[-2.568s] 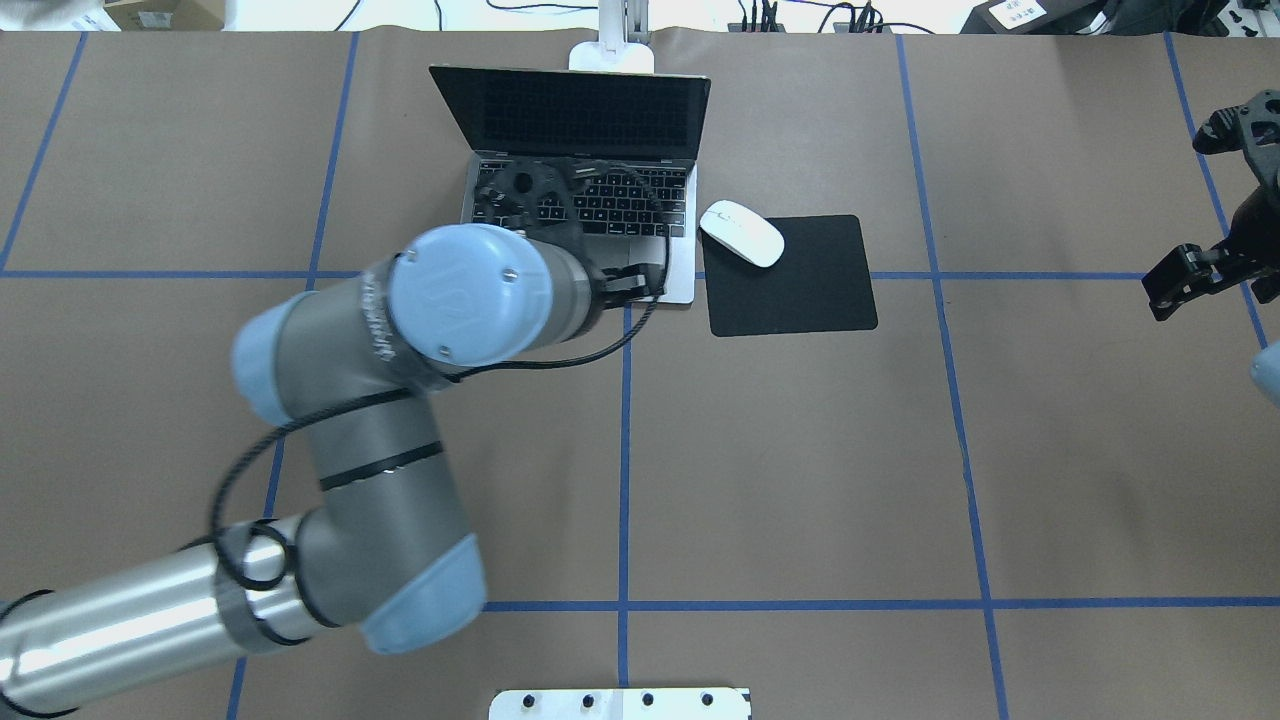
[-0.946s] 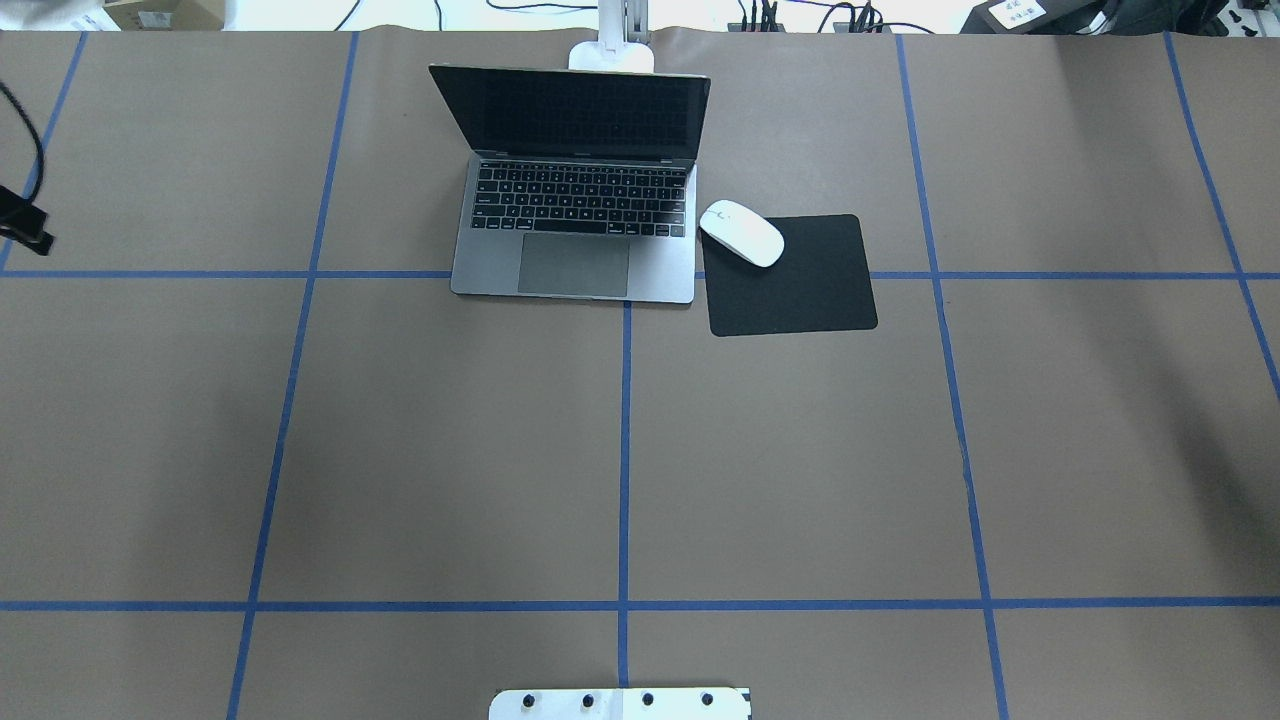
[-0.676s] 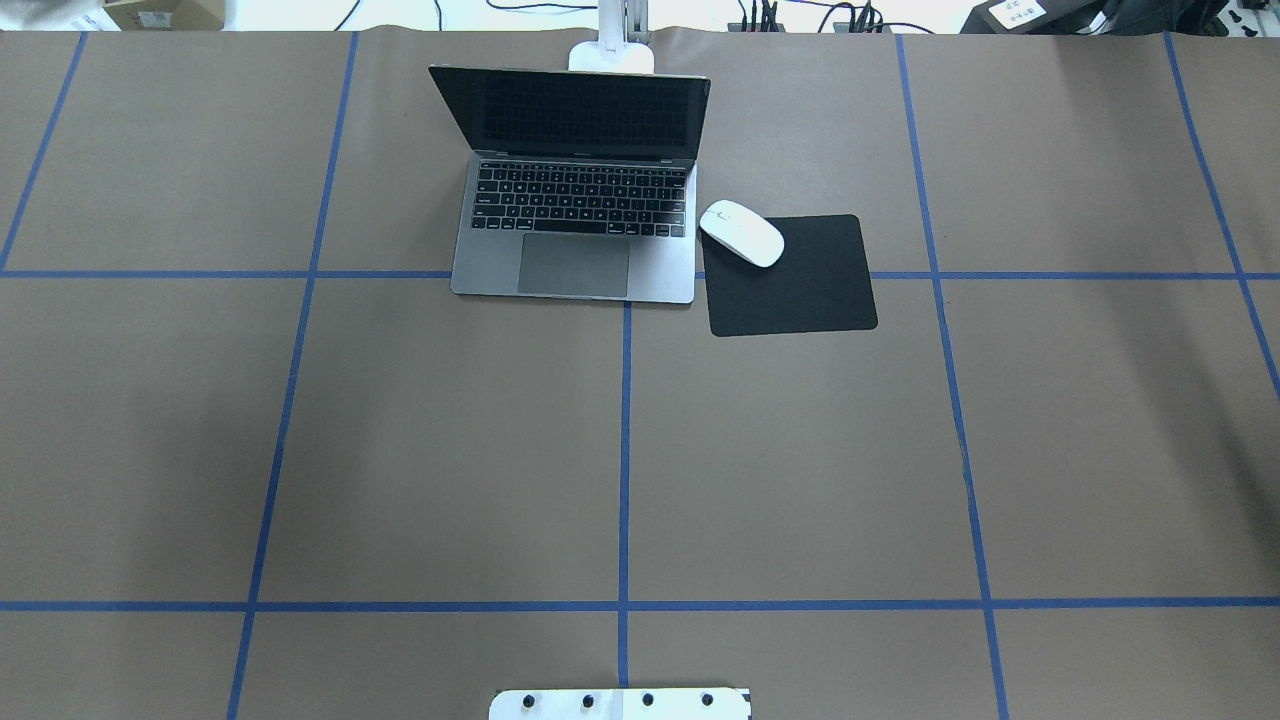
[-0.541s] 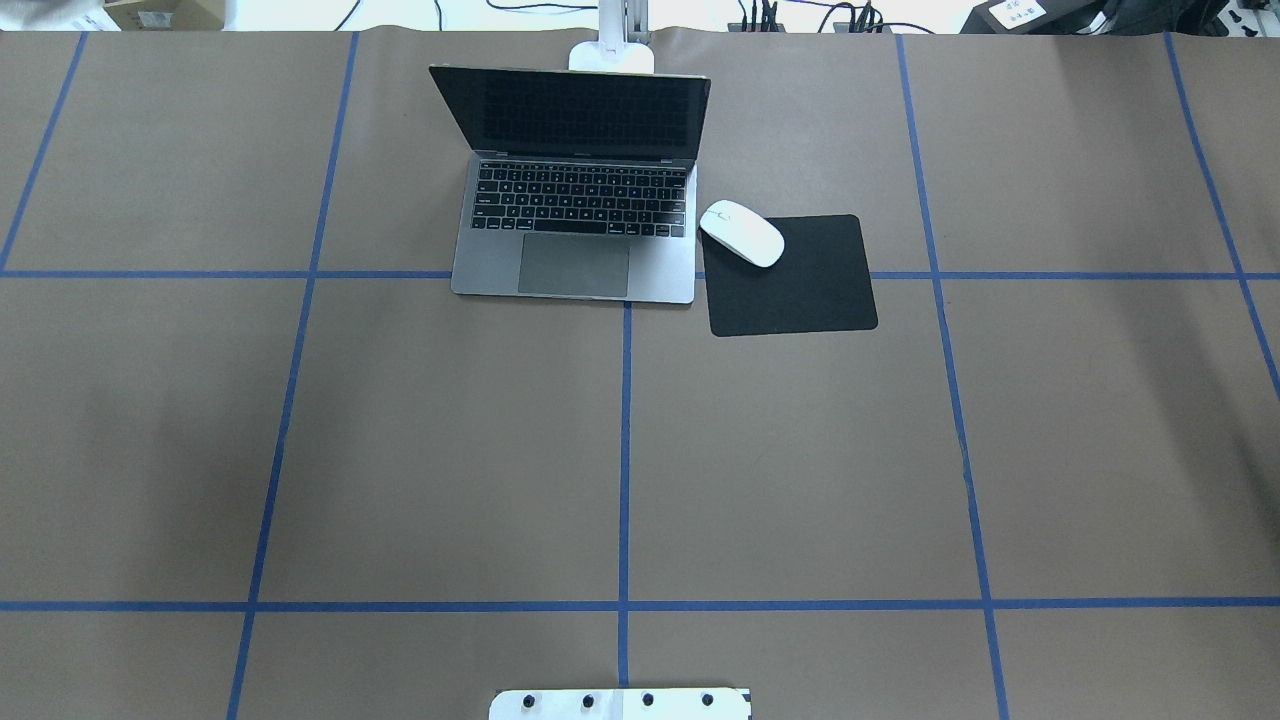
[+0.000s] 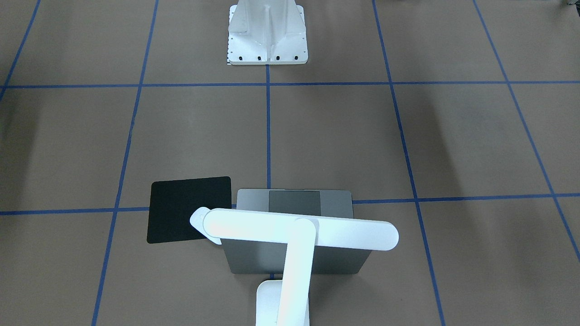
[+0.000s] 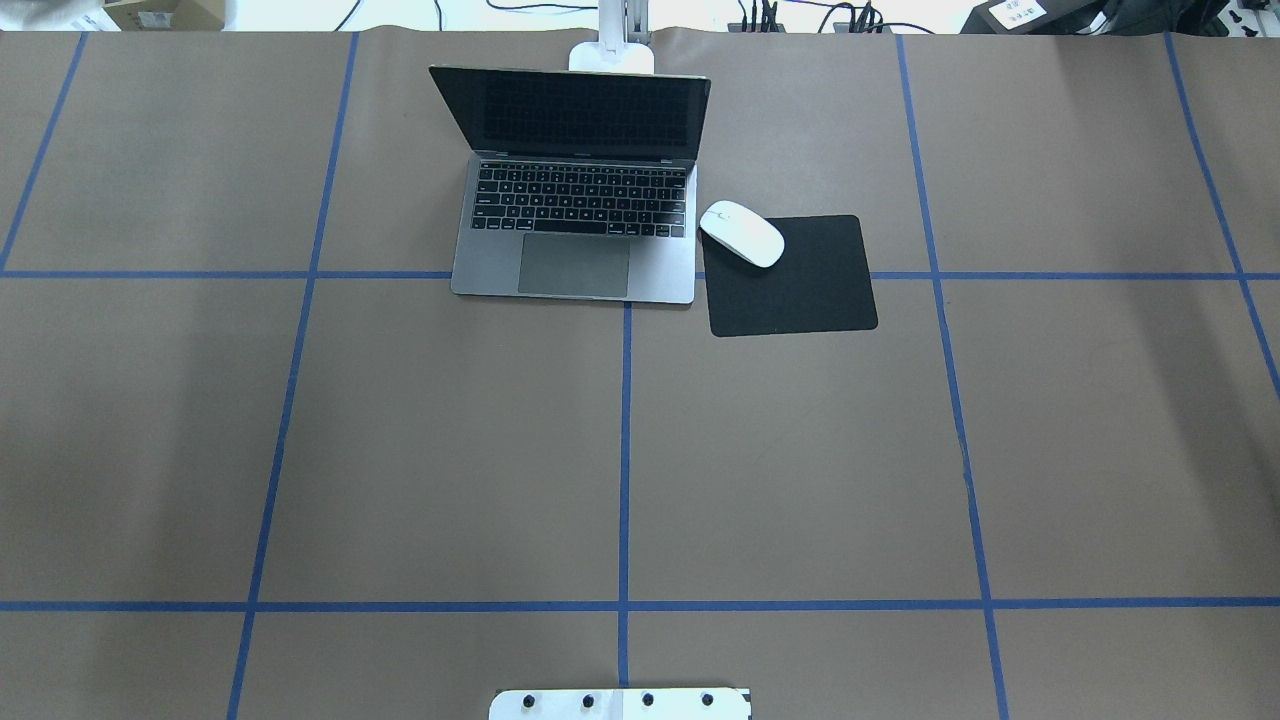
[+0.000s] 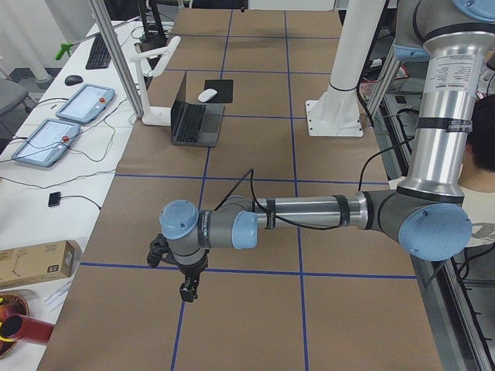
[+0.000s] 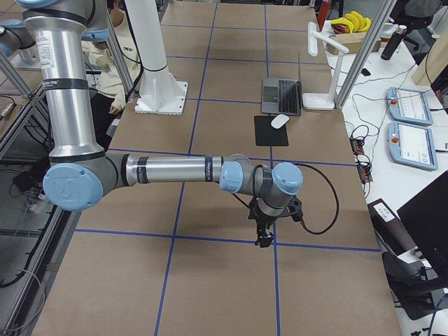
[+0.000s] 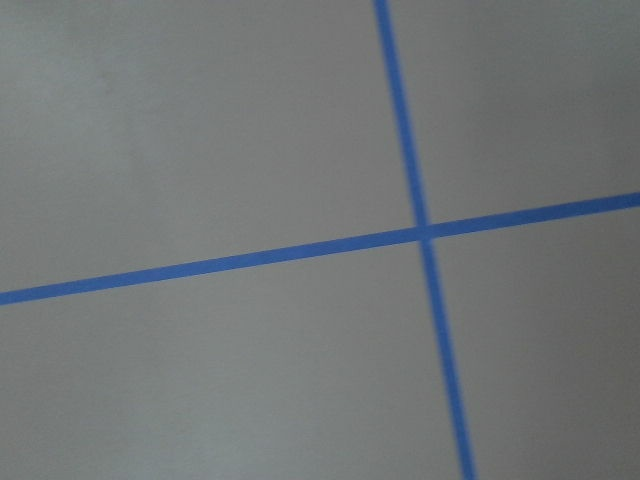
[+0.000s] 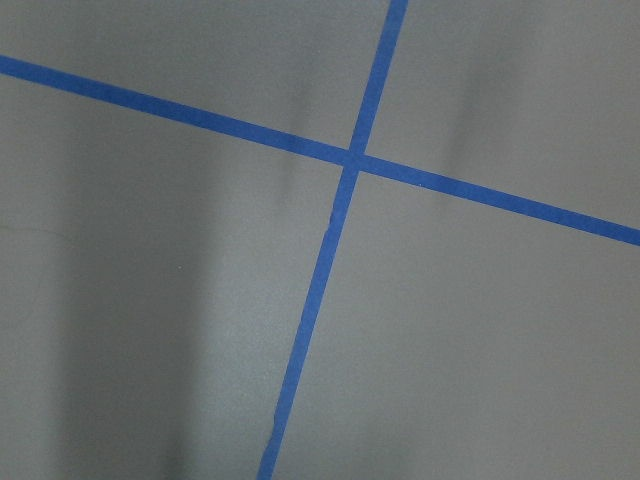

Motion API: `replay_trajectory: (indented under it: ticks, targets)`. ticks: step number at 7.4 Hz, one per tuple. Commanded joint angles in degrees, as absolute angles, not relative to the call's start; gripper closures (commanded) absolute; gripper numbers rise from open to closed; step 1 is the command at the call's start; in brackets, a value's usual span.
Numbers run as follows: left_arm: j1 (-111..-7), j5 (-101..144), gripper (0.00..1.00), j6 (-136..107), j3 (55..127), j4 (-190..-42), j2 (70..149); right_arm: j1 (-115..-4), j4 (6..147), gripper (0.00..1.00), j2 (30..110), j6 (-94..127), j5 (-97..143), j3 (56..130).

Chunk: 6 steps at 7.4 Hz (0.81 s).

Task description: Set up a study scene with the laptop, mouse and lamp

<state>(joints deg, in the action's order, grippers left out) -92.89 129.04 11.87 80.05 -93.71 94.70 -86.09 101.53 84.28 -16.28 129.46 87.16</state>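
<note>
The laptop (image 6: pixel 660 272) stands open at the far middle of the table, screen dark. The white mouse (image 6: pixel 741 233) lies at its right, on the near-laptop corner of a black pad (image 6: pixel 800 285). The white lamp (image 5: pixel 344 233) stands behind the laptop with its bar head over the lid; its base (image 6: pixel 611 55) shows at the far edge. My left gripper (image 7: pixel 186 292) hangs low over the table's left end, far from these. My right gripper (image 8: pixel 264 241) hangs low over the right end. Both are open. Both wrist views show only table and blue tape.
A white ribbed bracket (image 5: pixel 267 31) is bolted at the table's near-robot edge. Blue tape lines (image 6: pixel 624 450) grid the brown table. Tablets (image 8: pixel 409 105) and cables lie on a side bench beyond the far edge. A person (image 7: pixel 483 154) sits behind the robot.
The left arm, which was over the laptop's keyboard, has drawn back out of the overhead view. The right gripper has also left that view. Laptop, mouse and lamp have not moved.
</note>
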Motion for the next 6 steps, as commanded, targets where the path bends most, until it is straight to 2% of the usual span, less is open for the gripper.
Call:
replay_trajectory:
  ticks: [1, 6]
  targets:
    - [-93.69, 129.81, 0.01, 11.69, 79.10, -93.43, 94.04, -86.22, 101.51, 0.00, 84.20, -15.82, 129.29, 87.19]
    - [-94.83, 136.93, 0.01, 5.98, 79.45, -93.16, 94.30, -86.75, 101.60, 0.00, 84.55, -15.64, 129.64, 87.19]
